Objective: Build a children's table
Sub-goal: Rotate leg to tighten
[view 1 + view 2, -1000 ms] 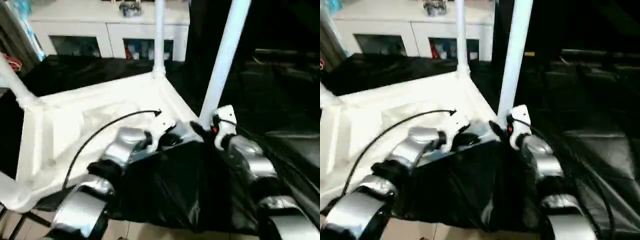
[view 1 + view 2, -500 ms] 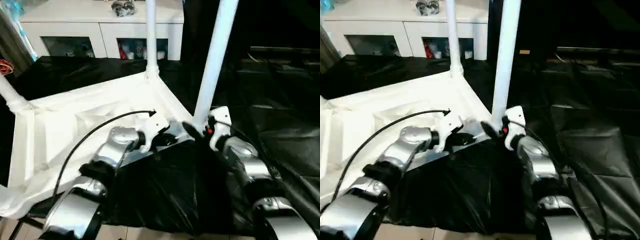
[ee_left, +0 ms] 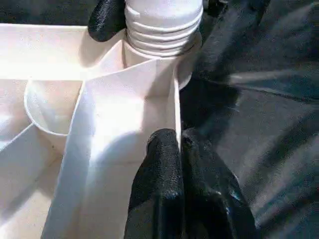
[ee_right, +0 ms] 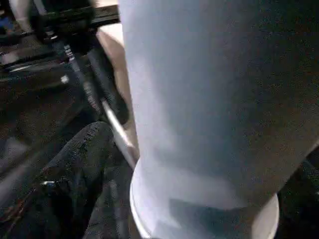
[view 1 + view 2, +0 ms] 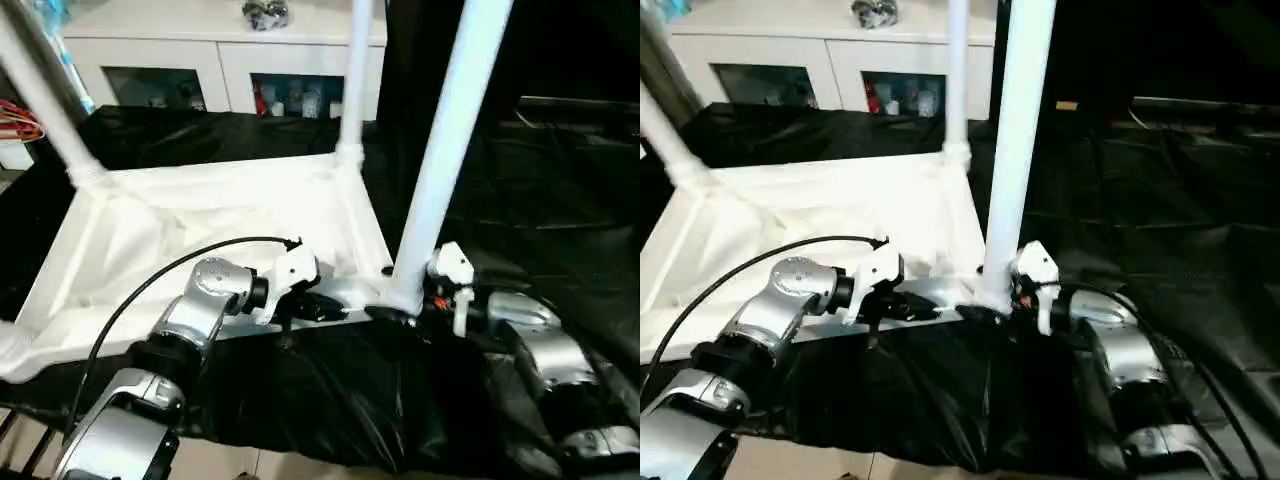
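The children's table top (image 5: 200, 215) lies upside down on black sheeting, ribbed underside up. White legs stand in its corner sockets: the near right leg (image 5: 440, 170), the far right leg (image 5: 352, 90) and a far left leg (image 5: 45, 105). My left gripper (image 3: 180, 142) is shut on the thin rim wall of the top, close to the near right corner (image 5: 320, 305). My right gripper (image 5: 400, 312) sits at the base of the near right leg (image 4: 199, 99), open, with one black finger (image 4: 84, 164) on each side of the tube.
A white cabinet (image 5: 200, 50) with glass-fronted compartments stands behind the table, with a metal object (image 5: 265, 12) on top. Black sheeting (image 5: 340, 400) covers the surface and drapes over its near edge. A black cable (image 5: 150, 290) arcs over my left forearm. Orange wires (image 5: 25, 120) hang at the left.
The table top has shifted and turned. My right wrist has turned beside the leg's base. The left gripper keeps its hold on the rim.
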`<state>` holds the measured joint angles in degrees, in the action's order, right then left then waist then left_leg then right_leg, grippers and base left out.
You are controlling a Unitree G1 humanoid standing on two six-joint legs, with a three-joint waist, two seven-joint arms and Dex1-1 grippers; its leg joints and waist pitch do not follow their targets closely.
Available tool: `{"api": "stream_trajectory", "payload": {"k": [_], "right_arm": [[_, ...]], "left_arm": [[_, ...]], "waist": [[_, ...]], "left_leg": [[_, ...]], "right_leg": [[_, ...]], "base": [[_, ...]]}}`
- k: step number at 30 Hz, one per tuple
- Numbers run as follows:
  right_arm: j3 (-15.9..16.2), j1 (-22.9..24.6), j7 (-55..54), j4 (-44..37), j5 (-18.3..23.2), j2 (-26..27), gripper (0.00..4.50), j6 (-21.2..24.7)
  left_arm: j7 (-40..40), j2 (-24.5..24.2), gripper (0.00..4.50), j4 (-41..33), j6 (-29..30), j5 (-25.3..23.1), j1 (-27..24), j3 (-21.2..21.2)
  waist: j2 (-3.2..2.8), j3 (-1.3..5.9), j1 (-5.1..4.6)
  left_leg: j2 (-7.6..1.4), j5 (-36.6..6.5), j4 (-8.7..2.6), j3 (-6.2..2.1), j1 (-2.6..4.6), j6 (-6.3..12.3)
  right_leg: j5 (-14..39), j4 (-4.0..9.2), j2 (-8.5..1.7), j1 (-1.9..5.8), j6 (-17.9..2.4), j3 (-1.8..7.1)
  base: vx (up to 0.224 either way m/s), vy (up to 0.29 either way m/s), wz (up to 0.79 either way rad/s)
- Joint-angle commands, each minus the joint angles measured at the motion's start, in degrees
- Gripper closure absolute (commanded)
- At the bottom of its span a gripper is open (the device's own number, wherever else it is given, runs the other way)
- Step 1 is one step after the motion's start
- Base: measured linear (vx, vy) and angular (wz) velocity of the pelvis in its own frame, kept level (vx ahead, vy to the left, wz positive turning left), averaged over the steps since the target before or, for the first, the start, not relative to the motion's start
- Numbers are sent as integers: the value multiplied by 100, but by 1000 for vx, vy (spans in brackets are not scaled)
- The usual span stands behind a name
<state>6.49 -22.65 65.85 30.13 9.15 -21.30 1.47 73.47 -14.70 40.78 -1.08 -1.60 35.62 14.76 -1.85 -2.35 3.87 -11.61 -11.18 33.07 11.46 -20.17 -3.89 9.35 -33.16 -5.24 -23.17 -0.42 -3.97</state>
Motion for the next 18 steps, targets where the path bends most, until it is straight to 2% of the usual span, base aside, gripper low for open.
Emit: {"api": "stream_trajectory", "payload": {"k": [1, 6, 7, 11, 16, 18], "right_arm": [[334, 144, 416, -129, -64, -83, 64, 204], [372, 199, 531, -245, -20, -167, 107, 285], [372, 199, 531, -245, -20, -167, 128, 285], [403, 220, 527, -279, -24, -162, 154, 323], [405, 245, 485, -348, -19, -143, 175, 399], [333, 218, 151, -202, -131, -43, 178, 294]], "left_arm": [[208, -31, 450, -268, -51, 210, 3, 25], [250, -109, 450, -324, 6, 233, -14, 21], [250, -109, 450, -324, 6, 233, -14, 21], [247, -98, 450, -336, 28, 236, -29, 1], [154, -44, 450, -333, 41, 256, -34, -29], [-72, 45, 450, -255, -1, 224, -8, -78]], "waist": [[89, 328, 28], [85, 329, 63], [85, 330, 74], [88, 335, 112], [93, 335, 114], [97, 335, 109]], "left_leg": [[-185, -1140, -366, -61, 6, 510], [-188, -1050, -359, -56, 5, 515], [-189, -1048, -360, -57, 10, 501], [-186, -1016, -356, -54, 19, 472], [-182, -981, -352, -57, 8, 485], [-183, -989, -353, -57, 9, 471]], "right_leg": [[1387, 336, -291, 298, -1395, 209], [1281, 324, -300, 288, -1420, 212], [1295, 323, -298, 286, -1413, 212], [1299, 322, -301, 286, -1391, 216], [1274, 317, -301, 294, -1380, 210], [1295, 321, -299, 290, -1367, 212]], "base": [[0, 0, 0], [0, 0, 0], [0, 0, 0], [0, 0, 0], [0, 0, 0], [0, 0, 0]]}}
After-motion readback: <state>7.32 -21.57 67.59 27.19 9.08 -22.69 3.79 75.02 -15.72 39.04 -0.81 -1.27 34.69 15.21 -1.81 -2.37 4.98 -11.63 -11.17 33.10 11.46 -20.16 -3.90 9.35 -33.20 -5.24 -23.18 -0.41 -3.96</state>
